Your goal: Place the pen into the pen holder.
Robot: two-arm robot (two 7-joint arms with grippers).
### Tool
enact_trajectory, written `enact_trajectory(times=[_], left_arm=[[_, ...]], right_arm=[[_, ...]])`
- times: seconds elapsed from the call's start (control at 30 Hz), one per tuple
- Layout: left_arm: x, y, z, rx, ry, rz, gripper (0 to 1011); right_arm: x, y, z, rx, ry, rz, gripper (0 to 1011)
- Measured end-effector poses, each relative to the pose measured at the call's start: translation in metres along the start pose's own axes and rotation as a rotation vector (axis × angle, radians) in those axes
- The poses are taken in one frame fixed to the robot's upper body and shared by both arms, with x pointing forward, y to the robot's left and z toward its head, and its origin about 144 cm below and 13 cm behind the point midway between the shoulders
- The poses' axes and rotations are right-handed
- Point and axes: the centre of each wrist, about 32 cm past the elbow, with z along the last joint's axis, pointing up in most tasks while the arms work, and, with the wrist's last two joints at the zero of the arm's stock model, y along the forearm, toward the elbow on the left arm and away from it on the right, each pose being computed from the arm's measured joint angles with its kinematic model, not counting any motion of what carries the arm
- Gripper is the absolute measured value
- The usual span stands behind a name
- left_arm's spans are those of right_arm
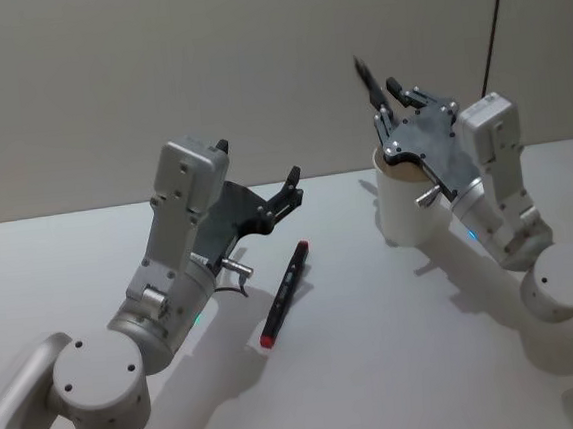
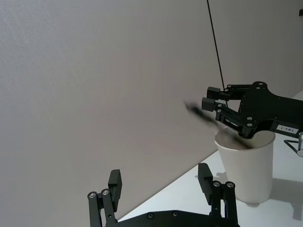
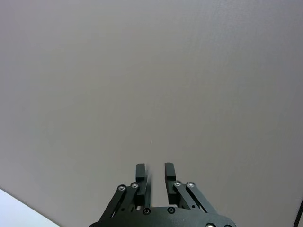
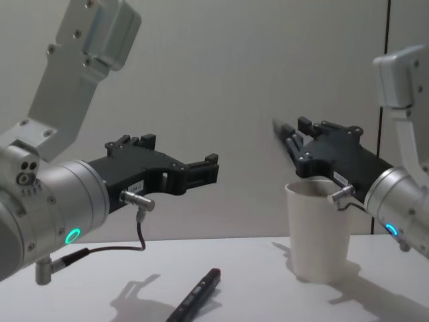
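Reaching forward well to the left of the pen holder (image 1: 402, 214), the left arm is bending at the elbow and holding its wrist raised off the tabletop (image 1: 380, 367). The left pincer (image 1: 287, 192) is pointing across toward the pen holder, well apart from it. Its fingers (image 2: 113, 182) are spreading wide and gripping nothing.

Below that pincer, and to the left of the pen holder, a black pen with red ends (image 1: 283, 293) is lying flat on the tabletop. It is slanting, with its far end nearer the pen holder, and neither pincer is touching it.

The pen holder, a white paper cup, is standing upright. Just above its mouth the right pincer (image 1: 404, 94) is hovering. The right arm is rising from the right of the pen holder and tilting its wrist, so the fingertips are aiming up toward the wall. Those fingers (image 3: 140, 172) are standing a narrow gap apart, with bare wall showing through the gap.

A second dark pen (image 2: 196, 112), blurred, is slanting from beside those fingers down into the pen holder's mouth, its upper end jutting past the rim. I cannot tell whether the pincer is touching it.
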Motion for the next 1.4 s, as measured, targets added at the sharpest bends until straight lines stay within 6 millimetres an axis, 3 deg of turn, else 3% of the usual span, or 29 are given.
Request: enact_trajectory(times=[0.27,0.33,0.83,0.93,1.4], left_arm=[[0.0,0.0,0.0,0.0,0.0,0.0,1003],[0.0,0.0,0.0,0.0,0.0,0.0,1003],[0.0,0.0,0.0,0.0,0.0,0.0,1003],[0.0,0.0,0.0,0.0,0.0,0.0,1003],[0.0,0.0,0.0,0.0,0.0,0.0,1003]], right_arm=[[-0.002,0.0,-0.002,0.002,-0.005,0.004,419],[-0.002,-0.001,-0.003,0.001,-0.007,0.005,539],[0.0,0.0,0.006,0.007,0.023,-0.016,951],[0.002,-0.002,0.013,0.008,0.046,-0.037,1001],[0.018,-0.02,0.049,-0.028,0.147,-0.181,1002]])
